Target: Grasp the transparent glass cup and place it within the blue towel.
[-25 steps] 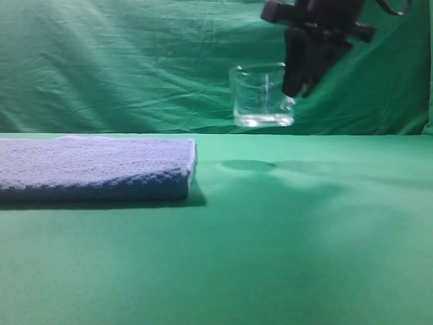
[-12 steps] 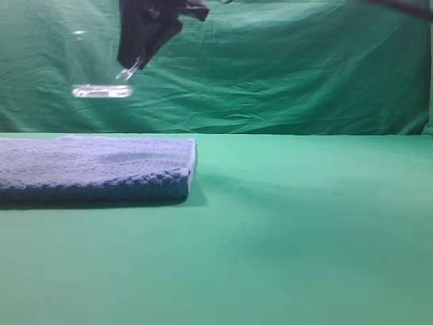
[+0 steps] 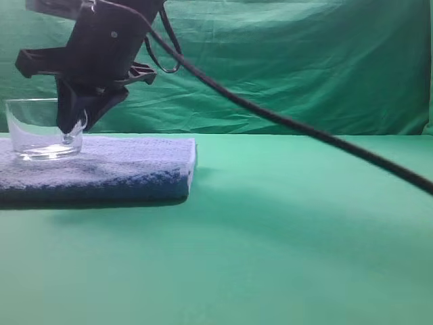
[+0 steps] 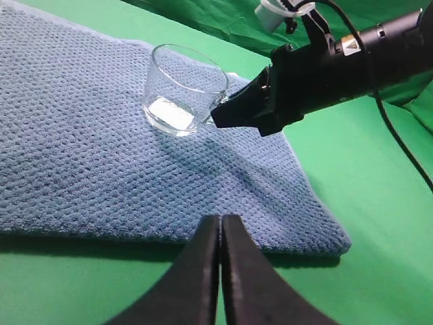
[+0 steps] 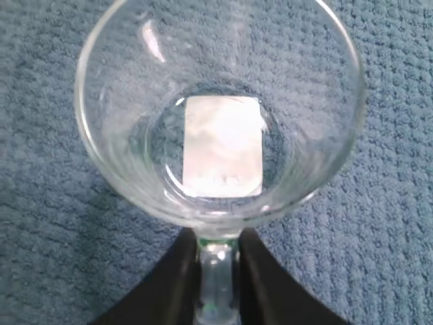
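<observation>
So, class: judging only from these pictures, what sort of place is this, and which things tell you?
Probably a robot test or recording setup, not a home: green cloth covers the table and hangs as a backdrop, and only the blue towel and the transparent glass cup are laid out, with the right gripper at the cup's handle.

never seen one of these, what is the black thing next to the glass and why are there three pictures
It is a robot with two arms ending in pincer grippers. One picture comes from a fixed side camera; the others from cameras mounted on each wrist. The right gripper is the black thing: its fingers sit on either side of the handle of the transparent glass cup. The cup stands upright on the blue towel, which lies on a green cloth. The left gripper hangs nearby, shut and empty.
</observation>
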Available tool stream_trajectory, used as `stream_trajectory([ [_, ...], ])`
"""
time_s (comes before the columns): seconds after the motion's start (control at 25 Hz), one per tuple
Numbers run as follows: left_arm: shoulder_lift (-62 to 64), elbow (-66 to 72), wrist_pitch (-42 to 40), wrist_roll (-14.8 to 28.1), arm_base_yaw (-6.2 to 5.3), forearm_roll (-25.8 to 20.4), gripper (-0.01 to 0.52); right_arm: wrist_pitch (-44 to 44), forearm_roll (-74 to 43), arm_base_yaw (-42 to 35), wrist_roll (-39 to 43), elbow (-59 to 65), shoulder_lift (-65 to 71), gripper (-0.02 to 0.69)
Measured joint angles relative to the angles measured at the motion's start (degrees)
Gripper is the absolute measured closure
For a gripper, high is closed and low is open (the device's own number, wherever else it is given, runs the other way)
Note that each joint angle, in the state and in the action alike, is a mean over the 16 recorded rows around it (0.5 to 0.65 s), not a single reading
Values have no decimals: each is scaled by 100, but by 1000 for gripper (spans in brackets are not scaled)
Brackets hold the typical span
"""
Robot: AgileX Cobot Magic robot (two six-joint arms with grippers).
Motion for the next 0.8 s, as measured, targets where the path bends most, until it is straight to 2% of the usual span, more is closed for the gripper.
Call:
stream_trajectory([
  [0.16,0,0,0,0,0,0,514,613,-156,-70,228,-8,-621,323],
  [0.4,0,0,0,0,0,0,514,1535,-427,-192,647,16,-1766,523],
  [0.48,0,0,0,0,0,0,514,1771,-498,-225,760,93,-2182,571],
  [0.64,0,0,0,0,0,0,514,2086,-600,-270,943,500,-3093,596],
  [0.8,0,0,0,0,0,0,514,2045,-667,-296,1021,1278,-4120,601],
])
